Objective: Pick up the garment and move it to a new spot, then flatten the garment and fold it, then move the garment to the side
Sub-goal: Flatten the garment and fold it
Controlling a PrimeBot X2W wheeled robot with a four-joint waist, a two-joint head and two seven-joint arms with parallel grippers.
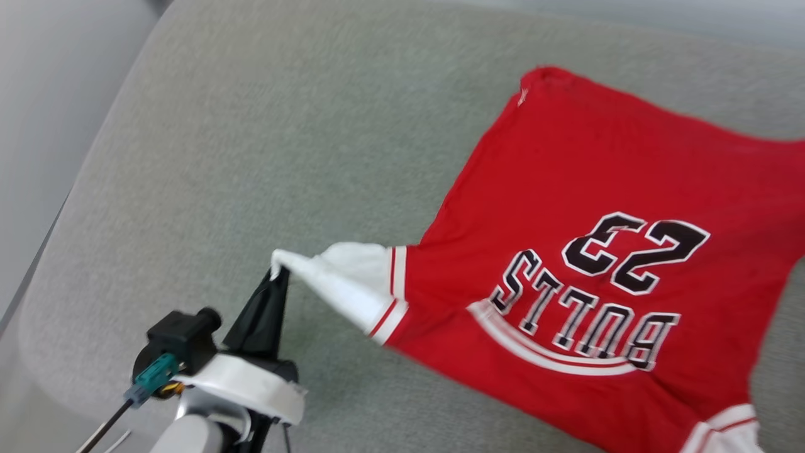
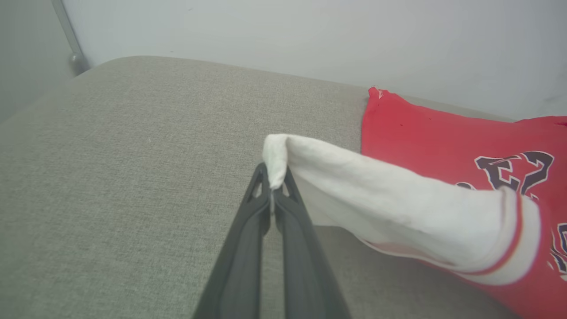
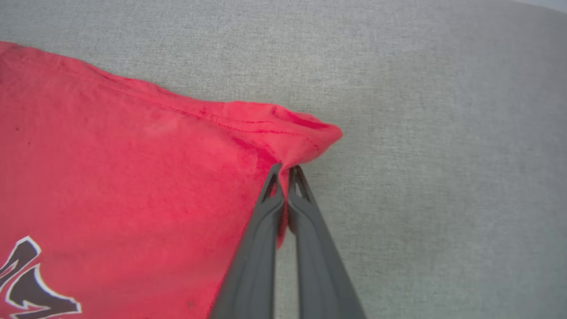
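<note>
1. At the lower left of the head view, the left gripper is seen clenched, its two dark fingers pressed together on the very tip of a white sleeve end.
2. In the left wrist view, a fold of that white cloth is seen pinched between the fingertips, and the sleeve is drawn out to a point from the gripper towards the red body of the garment.
3. In the right wrist view, the right gripper is likewise shown closed on cloth: its fingers are brought together on the red edge just beside a bunched corner, and a strip of red is seen between them.
4. The garment is laid spread on a grey upholstered surface, towards the right of the head view, and is cut off there by the picture's edge.
5. The black, white-outlined print is turned face up and is read upside down from the head camera.
6. A second white sleeve end is seen at the lower right.
7. A pale wall is seen beyond the surface in the left wrist view.
</note>
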